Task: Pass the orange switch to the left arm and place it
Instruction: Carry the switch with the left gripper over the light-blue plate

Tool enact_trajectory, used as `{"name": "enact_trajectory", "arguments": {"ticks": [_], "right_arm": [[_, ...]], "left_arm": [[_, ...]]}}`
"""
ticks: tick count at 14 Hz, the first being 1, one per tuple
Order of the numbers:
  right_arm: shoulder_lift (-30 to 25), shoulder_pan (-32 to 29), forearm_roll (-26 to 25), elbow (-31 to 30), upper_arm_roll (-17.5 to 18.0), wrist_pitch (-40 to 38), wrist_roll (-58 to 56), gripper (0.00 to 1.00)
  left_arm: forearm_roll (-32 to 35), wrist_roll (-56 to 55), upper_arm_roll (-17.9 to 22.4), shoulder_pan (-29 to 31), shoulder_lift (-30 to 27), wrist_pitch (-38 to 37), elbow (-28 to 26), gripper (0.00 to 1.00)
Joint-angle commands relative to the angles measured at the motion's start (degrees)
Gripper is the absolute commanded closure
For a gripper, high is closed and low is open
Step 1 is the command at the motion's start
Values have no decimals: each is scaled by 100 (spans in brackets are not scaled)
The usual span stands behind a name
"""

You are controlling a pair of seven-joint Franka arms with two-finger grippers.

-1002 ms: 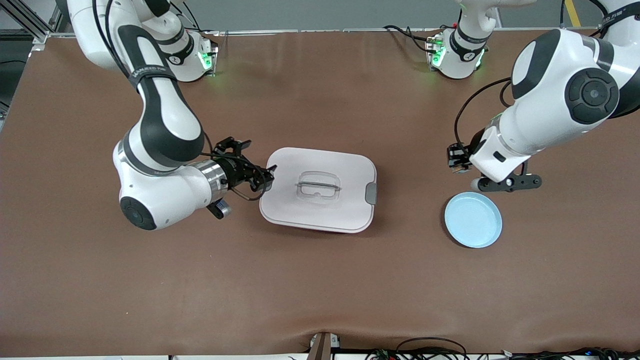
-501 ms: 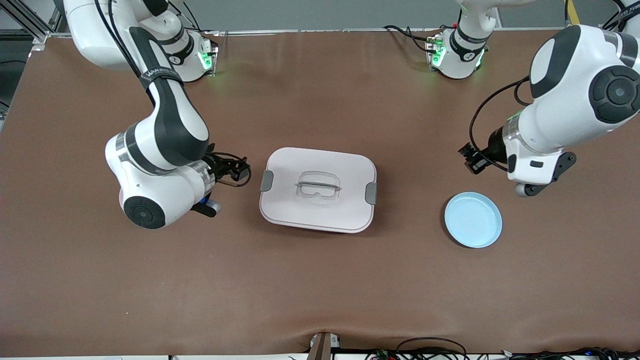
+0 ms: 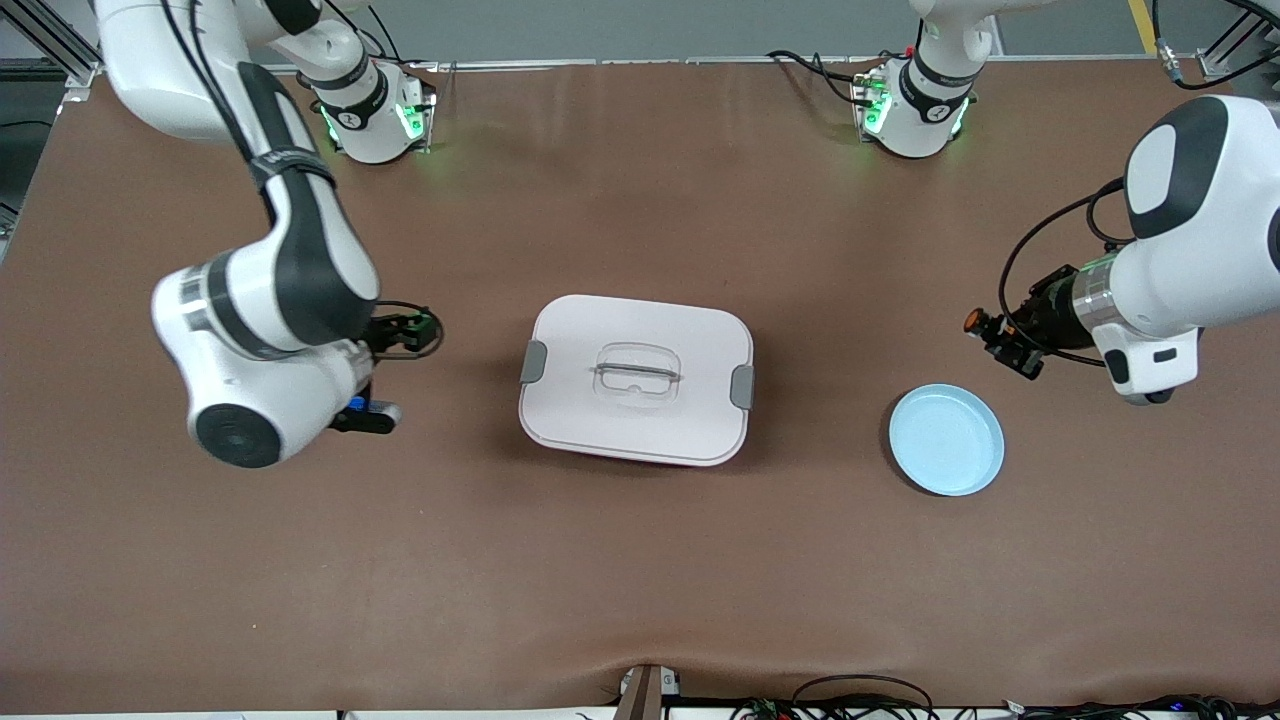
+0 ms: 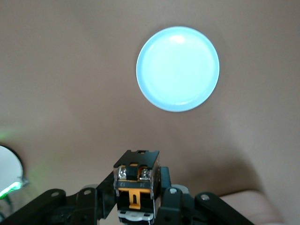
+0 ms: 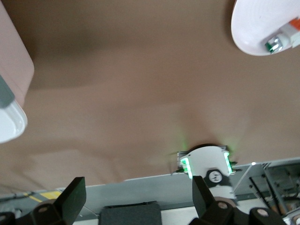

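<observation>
Plate (image 3: 946, 440), pale blue, lies nearest the camera toward the left arm's end. Box (image 3: 636, 379) sits mid-table with its lid on. Left gripper (image 3: 1003, 338) hangs over bare table near the plate, clamped on the switch (image 4: 136, 180). Right gripper (image 3: 415, 331) moves away from the box, fingers (image 5: 70, 201) spread wide, holding nothing

a brown table (image 3: 640, 560) fills the view, with a grey floor strip (image 3: 640, 30) along its top edge.

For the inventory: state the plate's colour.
Light blue, plain. The plate shows best in the left wrist view.
</observation>
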Motion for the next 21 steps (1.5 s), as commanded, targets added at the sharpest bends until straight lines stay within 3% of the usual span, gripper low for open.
{"name": "enact_trajectory", "arguments": {"ticks": [1, 3, 6, 14, 18, 21], "right_arm": [[-144, -556, -105, -30, 95, -268, -1013, 0], [-153, -811, -175, -30, 95, -391, -1068, 0], [-223, -944, -430, -3, 86, -681, -1068, 0], [-671, -1261, -510, 14, 95, -1095, -1033, 0], [-663, -1269, -835, -3, 113, -1095, -1059, 0], [-619, -1147, -1502, -161, 130, -1113, -1059, 0]], "left_arm": [[99, -733, -36, 38, -71, 710, -397, 100], [108, -964, -36, 143, -106, 1378, -845, 100], [108, -973, -36, 319, -80, 1741, -1066, 100], [99, -1114, -45, 671, -98, 3374, -2102, 100], [108, -1369, -36, 654, 192, 4105, -2315, 100], [414, -1369, -36, 653, 438, 4158, -2288, 100]]}}
